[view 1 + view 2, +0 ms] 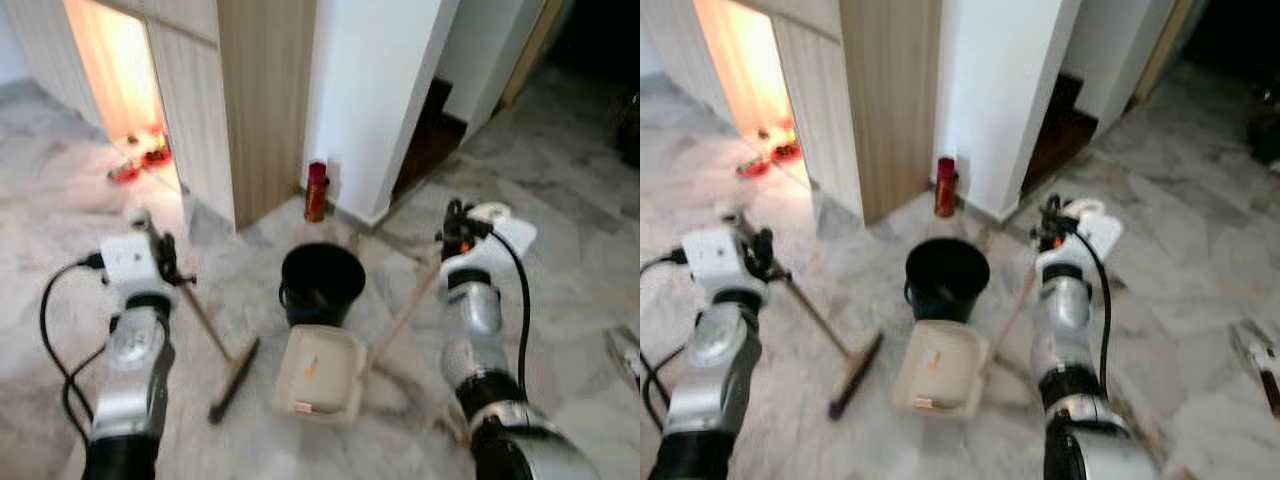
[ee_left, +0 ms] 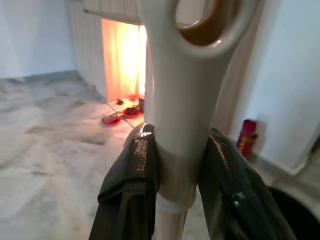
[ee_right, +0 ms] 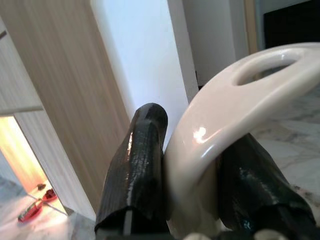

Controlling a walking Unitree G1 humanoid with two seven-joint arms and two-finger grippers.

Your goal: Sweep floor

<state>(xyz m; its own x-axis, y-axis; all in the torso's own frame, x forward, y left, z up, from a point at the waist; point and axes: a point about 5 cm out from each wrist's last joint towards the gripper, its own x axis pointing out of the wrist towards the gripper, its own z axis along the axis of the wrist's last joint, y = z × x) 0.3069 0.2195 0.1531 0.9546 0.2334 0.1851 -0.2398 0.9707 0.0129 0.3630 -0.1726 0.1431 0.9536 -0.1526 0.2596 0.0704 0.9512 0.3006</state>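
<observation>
Left claw (image 2: 175, 200) clamps the cream-handled broom (image 1: 215, 345); right claw (image 3: 192, 195) clamps the cream dustpan (image 1: 320, 375).

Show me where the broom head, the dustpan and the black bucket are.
broom head (image 1: 234, 378): left eye view, on the middle of the dark bristle bar.
dustpan (image 1: 322, 372): left eye view, on its cream tray.
black bucket (image 1: 322, 283): left eye view, on its dark inside wall.

We take this for a home, a hallway: marble floor (image 1: 560, 190), white walls (image 1: 365, 90), wood-panelled cupboard (image 1: 255, 90). Red slippers (image 1: 140, 162) lie in a lit doorway (image 1: 115, 70). A bin (image 1: 321, 283), dustpan (image 1: 320, 375) and broom (image 1: 232, 372) sit mid-floor.
</observation>
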